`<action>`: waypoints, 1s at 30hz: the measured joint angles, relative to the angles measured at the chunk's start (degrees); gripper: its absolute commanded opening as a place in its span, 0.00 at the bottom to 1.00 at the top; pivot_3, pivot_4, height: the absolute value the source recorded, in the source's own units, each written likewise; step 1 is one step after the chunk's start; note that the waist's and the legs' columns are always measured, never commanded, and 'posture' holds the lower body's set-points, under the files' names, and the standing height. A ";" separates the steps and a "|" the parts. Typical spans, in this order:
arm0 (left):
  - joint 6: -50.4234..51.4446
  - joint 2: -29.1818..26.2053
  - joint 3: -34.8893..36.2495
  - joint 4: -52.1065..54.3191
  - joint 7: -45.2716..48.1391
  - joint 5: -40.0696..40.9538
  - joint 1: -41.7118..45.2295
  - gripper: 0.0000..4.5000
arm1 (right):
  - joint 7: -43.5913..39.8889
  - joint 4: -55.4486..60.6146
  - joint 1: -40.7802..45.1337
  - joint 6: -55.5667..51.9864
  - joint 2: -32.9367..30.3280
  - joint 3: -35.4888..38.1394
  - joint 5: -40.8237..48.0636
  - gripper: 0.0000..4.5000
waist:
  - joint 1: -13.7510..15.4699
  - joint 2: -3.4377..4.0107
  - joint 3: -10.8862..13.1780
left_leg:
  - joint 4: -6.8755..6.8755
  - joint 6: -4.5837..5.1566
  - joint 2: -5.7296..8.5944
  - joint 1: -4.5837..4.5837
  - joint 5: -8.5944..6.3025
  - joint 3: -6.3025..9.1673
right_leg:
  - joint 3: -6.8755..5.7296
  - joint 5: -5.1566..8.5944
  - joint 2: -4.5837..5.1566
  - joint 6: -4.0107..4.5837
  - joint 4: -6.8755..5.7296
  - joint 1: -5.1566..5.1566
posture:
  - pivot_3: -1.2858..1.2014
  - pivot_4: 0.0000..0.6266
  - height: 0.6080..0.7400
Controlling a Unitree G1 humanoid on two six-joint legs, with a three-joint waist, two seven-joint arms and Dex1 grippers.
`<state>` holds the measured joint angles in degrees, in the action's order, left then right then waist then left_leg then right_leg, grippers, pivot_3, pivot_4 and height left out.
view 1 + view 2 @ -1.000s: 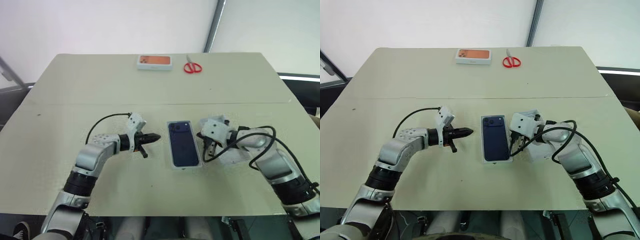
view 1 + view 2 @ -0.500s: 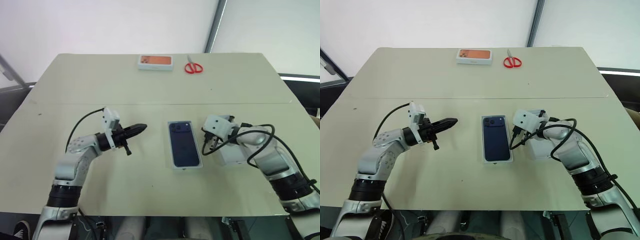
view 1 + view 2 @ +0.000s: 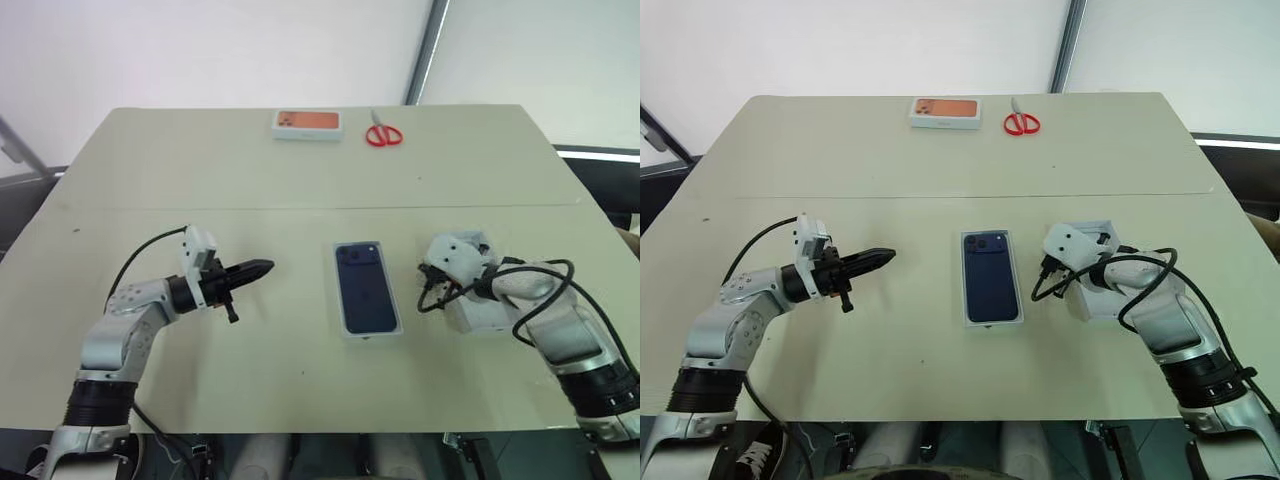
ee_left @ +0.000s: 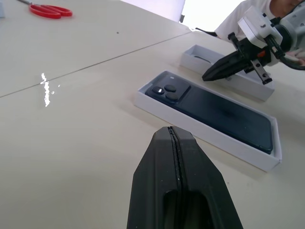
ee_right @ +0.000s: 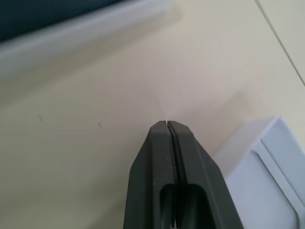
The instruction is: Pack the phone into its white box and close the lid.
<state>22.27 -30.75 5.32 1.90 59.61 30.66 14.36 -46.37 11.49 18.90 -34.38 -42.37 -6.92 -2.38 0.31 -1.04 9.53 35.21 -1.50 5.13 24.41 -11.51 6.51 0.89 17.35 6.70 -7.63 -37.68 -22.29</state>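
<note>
Pulling my closed, empty left gripper (image 3: 262, 268) away has left the phone (image 3: 365, 288) lying in the white box (image 3: 343, 316) between it and my closed right gripper (image 4: 209, 74), clear for lidding.

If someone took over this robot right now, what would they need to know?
Left gripper: shut, empty, held over bare table left of the phone.
Right gripper: shut, empty, between the white box and the lid.
The phone lies in the white box at mid-table, camera bump toward the far edge.
The lid lies open side up to the box's right, under the right arm.
Done: phone packed.
Left: pick up the lid, turn it over, close the box.
</note>
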 measured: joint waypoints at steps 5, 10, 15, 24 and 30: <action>2.22 -1.62 0.07 -0.37 2.15 1.87 0.05 0.39 | 0.40 3.17 0.38 -7.72 0.95 3.82 4.88 0.40 | 0.07 0.02 0.01 | 0.00 0.00 0.01 0.01 0.00 0.00 | 0.00 0.00 0.01 0.00 0.00 0.00 | 0.52 0.24 1.00; 2.68 -4.08 0.99 -1.19 6.26 4.03 0.07 0.98 | 1.49 7.43 0.28 -14.34 -0.33 7.98 7.88 0.99 | 0.09 0.04 0.03 | 0.00 0.01 0.01 0.01 -0.01 0.00 | 0.00 0.00 0.03 0.01 0.02 0.00 | 0.52 0.24 1.00; 1.89 -5.49 1.05 -2.68 10.21 4.44 0.02 0.99 | 2.68 10.88 -2.59 -20.09 -3.80 10.79 9.03 1.00 | 0.24 0.04 0.03 | -0.03 0.02 0.01 0.01 -0.01 0.00 | -0.01 0.01 0.05 0.02 0.06 0.01 | 0.52 0.24 1.00; -4.65 -6.53 -0.14 -6.28 14.53 1.13 0.00 0.99 | 9.52 18.99 -5.97 -42.21 -2.00 13.25 12.75 1.00 | 0.21 0.10 0.04 | -0.07 0.02 -0.05 0.04 -0.02 0.00 | 0.01 0.01 0.10 0.05 0.12 -0.03 | 0.52 0.24 1.00; -5.74 -4.89 -1.54 -5.52 13.87 0.35 -0.09 0.99 | 15.54 21.52 -1.65 -54.06 3.03 14.78 13.15 1.00 | 0.22 0.14 0.07 | -0.08 0.02 -0.05 0.06 -0.02 0.00 | 0.01 0.00 0.09 0.05 0.13 -0.05 | 0.52 0.24 1.00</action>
<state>16.53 -35.64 3.77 -3.62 73.48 31.01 14.27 -30.83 33.01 17.25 -88.44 -39.33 7.86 10.77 0.53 -0.89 9.59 35.13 -1.48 5.08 24.47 -11.52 6.51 0.91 17.35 6.80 -7.58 -37.55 -22.34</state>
